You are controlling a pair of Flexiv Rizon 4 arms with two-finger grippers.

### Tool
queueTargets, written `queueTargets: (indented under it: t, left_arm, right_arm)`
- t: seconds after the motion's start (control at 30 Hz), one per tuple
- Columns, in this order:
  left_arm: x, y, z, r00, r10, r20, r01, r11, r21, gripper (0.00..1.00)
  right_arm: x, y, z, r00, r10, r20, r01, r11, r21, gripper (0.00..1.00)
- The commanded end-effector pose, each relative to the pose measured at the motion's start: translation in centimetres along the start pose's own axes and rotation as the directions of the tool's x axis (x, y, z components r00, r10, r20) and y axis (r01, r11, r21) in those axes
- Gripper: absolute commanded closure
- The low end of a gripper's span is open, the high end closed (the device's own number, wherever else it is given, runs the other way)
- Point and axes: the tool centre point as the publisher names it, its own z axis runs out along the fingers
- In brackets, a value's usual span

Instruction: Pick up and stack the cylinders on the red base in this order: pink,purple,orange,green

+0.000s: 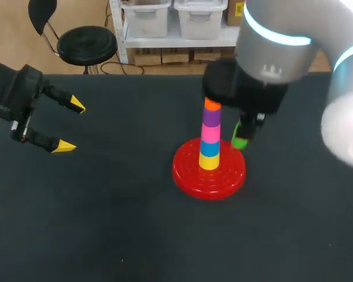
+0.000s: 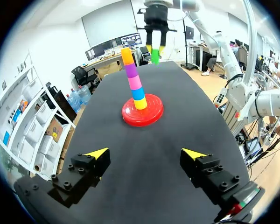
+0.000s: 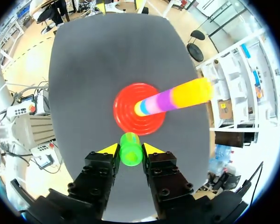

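A red base (image 1: pixel 191 171) stands mid-table with a stack on its peg: yellow, blue, pink (image 1: pixel 210 133), purple (image 1: pixel 210 117) and orange (image 1: pixel 212 104) cylinders, bottom to top. My right gripper (image 3: pixel 130 150) hangs above the table just right of the stack, shut on the green cylinder (image 3: pixel 130 149), which also shows as a green cylinder (image 1: pixel 239 139) beside the tower. The left gripper (image 2: pixel 144 153) stays open and empty at the table's left side, well short of the red base (image 2: pixel 143 112) and facing the stack.
The dark table (image 1: pixel 106 223) carries nothing else. My right arm's large body (image 1: pixel 270 47) looms over the back right of the table, above the stack.
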Motion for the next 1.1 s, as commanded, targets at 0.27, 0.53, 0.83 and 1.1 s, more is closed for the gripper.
queueTargets:
  t: [0.27, 0.53, 0.83, 1.1]
  left_arm:
    - [0.1, -0.1, 0.0, 1.000, 0.004, 0.004, -0.004, 1.000, -0.003, 0.00]
    - [0.1, -0.1, 0.0, 1.000, 0.004, 0.004, -0.004, 1.000, -0.003, 0.00]
    - [0.1, -0.1, 0.0, 1.000, 0.004, 0.004, -0.004, 1.000, -0.003, 0.00]
    - [0.1, -0.1, 0.0, 1.000, 0.004, 0.004, -0.004, 1.000, -0.003, 0.00]
  right_arm:
    - [-2.8, -5.1, -5.5, 0.997, -0.033, -0.070, 0.036, 0.998, 0.046, 1.00]
    - [-4.5, -7.2, -6.5, 0.996, -0.049, -0.075, 0.055, 0.996, 0.076, 1.00]
    - [-5.3, -7.9, -6.6, 0.996, -0.069, -0.062, 0.072, 0.996, 0.058, 1.00]
    - [-5.6, -7.6, -6.5, 0.996, -0.075, -0.055, 0.076, 0.997, 0.020, 1.00]
